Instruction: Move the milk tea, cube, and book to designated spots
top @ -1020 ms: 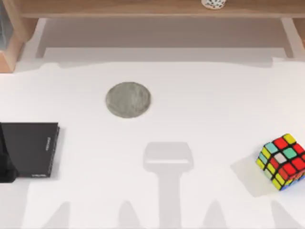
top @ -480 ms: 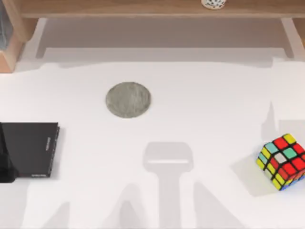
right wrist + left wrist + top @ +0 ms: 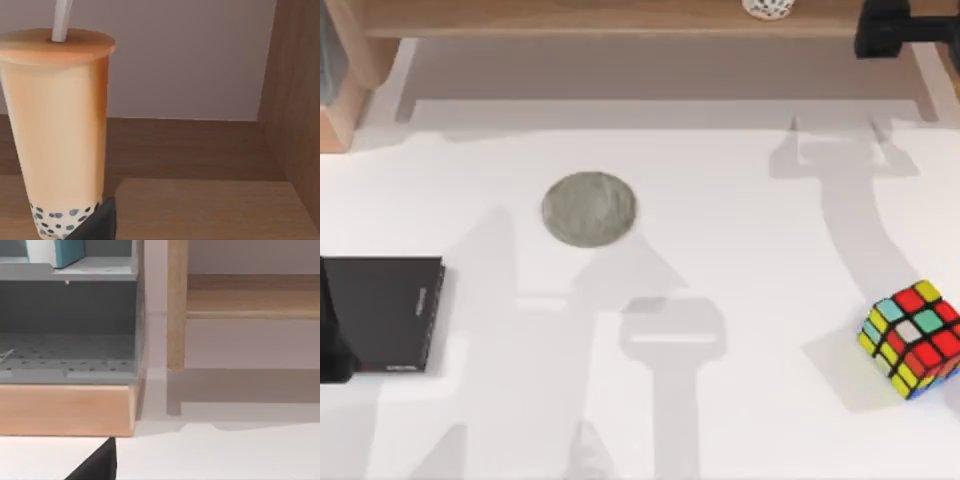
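Now the right arm has swung up into sight: a moment ago it was absent from the overhead view, and its dark tool (image 3: 892, 27) now sits at the wooden shelf (image 3: 620, 18), well beyond the cube (image 3: 912, 338) on the far right side. Fresh arm shadows have also spread across the white counter (image 3: 740, 210). From the right wrist, the milk tea (image 3: 57, 135) stands upright on the shelf board, close in front, with one dark fingertip (image 3: 97, 224) low beside its base; whether that tool is apart or together I cannot tell. So the drink looks like the first item up, the reach underway, no grip yet.

The cube hasn't budged, well right of the grey disc (image 3: 589, 209). The black slab (image 3: 382, 312) lies left of the disc, bare. Over on the left wrist, the blue book (image 3: 55, 252) rests on a grey rack (image 3: 70, 320), with that tool's spread also unclear.
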